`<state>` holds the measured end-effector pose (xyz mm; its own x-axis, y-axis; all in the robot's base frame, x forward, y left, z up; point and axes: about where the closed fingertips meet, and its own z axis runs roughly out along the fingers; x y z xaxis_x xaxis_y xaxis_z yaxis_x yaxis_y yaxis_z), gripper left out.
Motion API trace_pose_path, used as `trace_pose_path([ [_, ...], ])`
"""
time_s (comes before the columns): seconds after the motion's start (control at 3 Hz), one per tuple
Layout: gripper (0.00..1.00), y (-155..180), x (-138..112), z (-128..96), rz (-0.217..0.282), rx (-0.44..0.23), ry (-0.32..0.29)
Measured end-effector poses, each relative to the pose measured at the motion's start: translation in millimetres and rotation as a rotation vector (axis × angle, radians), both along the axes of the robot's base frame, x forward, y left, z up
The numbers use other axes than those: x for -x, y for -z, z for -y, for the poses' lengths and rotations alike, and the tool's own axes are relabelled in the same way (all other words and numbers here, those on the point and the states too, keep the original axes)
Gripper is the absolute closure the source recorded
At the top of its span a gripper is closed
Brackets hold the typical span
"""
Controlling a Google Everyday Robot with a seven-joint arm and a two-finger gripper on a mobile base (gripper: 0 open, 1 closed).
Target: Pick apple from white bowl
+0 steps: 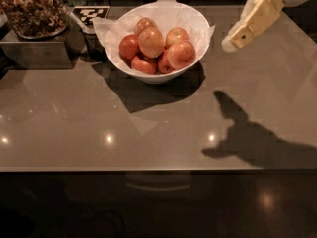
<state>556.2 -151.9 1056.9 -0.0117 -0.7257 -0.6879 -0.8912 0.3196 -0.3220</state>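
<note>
Orange-red and round, the apple sits on top of the pile in the white bowl, at the far side of the grey counter. It has not been picked up yet, so the job is only at its start. The gripper hangs in the air to the right of the bowl, well apart from the apple. It holds nothing, and it is wide open. I think it has to go left over the bowl, come down on the big apple, squeeze it and lift it out. Smaller red apples lie round the big one and touch it, so they could get bumped or grabbed by mistake. White paper sticks out past the bowl's rim but does not cover the apple. To the left stands a glass tub of brown nuts on a metal box, with a black and white checked tag beside it. They are on the other side of the bowl, not in the way.
</note>
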Motion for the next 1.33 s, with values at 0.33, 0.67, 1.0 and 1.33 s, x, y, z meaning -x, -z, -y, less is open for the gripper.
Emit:
trace_pose_path([
  [0.33,0.0,37,-56,-34,-0.011,-0.012,-0.002],
  [0.67,0.0,38,-57,-34,-0.011,-0.014,-0.002],
  [1.0,0.0,45,-57,-33,-0.027,-0.04,0.008],
  [1.33,0.0,49,-65,-62,-0.035,-0.057,-0.068],
])
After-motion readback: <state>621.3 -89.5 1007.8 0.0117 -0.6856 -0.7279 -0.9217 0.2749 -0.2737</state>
